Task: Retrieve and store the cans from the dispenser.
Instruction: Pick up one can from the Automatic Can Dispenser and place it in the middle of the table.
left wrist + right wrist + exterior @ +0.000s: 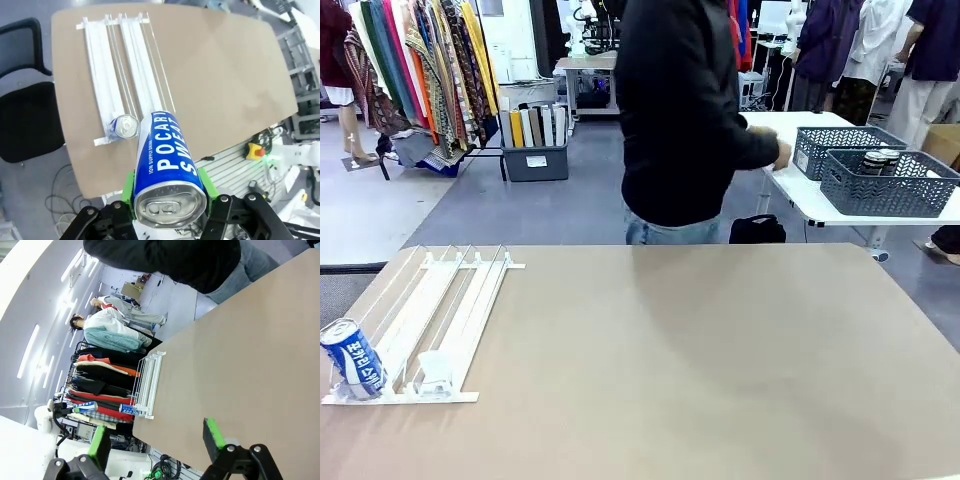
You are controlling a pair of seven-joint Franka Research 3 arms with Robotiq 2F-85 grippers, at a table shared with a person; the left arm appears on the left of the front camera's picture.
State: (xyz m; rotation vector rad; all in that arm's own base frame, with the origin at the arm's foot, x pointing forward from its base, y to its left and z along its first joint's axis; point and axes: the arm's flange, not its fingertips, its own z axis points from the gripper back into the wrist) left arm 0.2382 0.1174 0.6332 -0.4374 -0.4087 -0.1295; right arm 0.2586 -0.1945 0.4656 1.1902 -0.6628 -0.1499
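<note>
Altogether two blue cans [165, 145] (one in left claw [168, 191])

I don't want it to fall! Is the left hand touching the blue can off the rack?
Touching. Left wrist view: green pads of the left hand press both sides of the blue can.

Tan bench [720, 350] across the lower frame. Person [680, 110] in dark top and jeans stands at its far edge, upper centre, turned toward a white side table [795, 190] at upper right. Two grey-blue lattice baskets on that table, just beside each other: nearer basket [885, 190], farther basket [820, 150]. Clothes rack [430, 70] upper left, with a grey bin [536, 162] of upright folders beside it. Black bag [757, 230] on the floor beyond the bench. Left wrist view: black chair [25, 120] at left edge, red button [255, 150] lower right.
</note>
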